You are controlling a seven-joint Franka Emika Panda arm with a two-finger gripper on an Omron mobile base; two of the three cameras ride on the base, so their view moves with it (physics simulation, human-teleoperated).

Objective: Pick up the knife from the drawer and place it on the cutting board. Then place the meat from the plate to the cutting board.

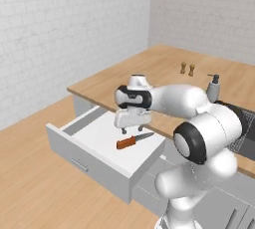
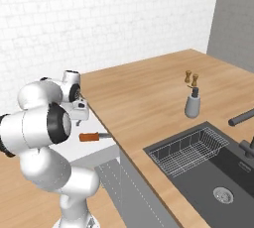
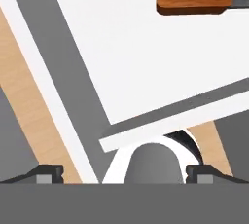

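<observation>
Nearest to us, the drawer [image 1: 99, 146] stands pulled out from under the counter [image 1: 164, 68], its white floor open to view and its light grey front panel facing the wooden floor. On that white floor lies the knife [image 1: 134, 141], flat, with its orange-red handle toward the drawer's front and its grey blade pointing back toward the counter edge; in the hand view we see the handle [image 3: 194, 0] near the top, with the blade's start at the right edge. Just above the knife hangs the gripper [image 1: 130, 129], apart from it and holding nothing; in the hand view its two dark tips sit far to either side, so we read the jaws as spread wide. Farther back on the wooden counter stand a grey soap dispenser [image 2: 192, 103] and, beyond it, two small brown shakers [image 2: 191, 77]. To the right lies the dark sink [image 2: 218, 172] with a wire rack [image 2: 186, 150] inside.
</observation>
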